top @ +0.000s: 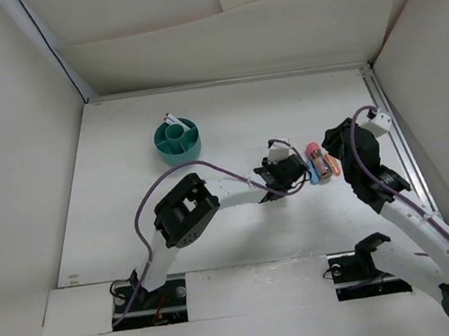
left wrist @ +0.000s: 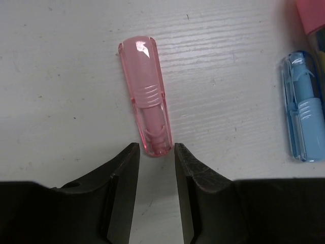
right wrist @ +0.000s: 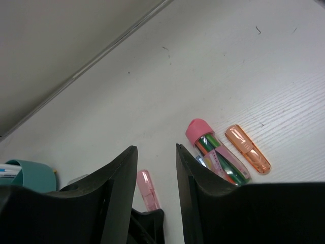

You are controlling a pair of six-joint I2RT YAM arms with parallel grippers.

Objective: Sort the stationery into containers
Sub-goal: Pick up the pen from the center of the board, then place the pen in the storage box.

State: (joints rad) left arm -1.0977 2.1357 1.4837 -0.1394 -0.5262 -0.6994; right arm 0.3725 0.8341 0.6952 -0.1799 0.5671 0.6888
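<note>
A clear pink stick [left wrist: 146, 109] lies on the white table, its near end just at the tips of my left gripper [left wrist: 155, 152], which is open and empty and not touching it. A blue stick [left wrist: 303, 109] lies to its right. In the right wrist view I see the pink stick [right wrist: 146, 189], a pink-capped tube of coloured pens [right wrist: 218, 152] and an orange stick [right wrist: 247, 149]. My right gripper [right wrist: 156, 150] is open and empty above them. The teal organiser bowl [top: 177, 139] stands far left with a white pen [top: 170, 119] in it.
White walls enclose the table on three sides. A metal rail [top: 394, 137] runs along the right edge. My two grippers [top: 291, 167] [top: 333, 145] are close together around the stationery cluster [top: 321, 163]. The bowl's rim shows in the right wrist view [right wrist: 33, 175].
</note>
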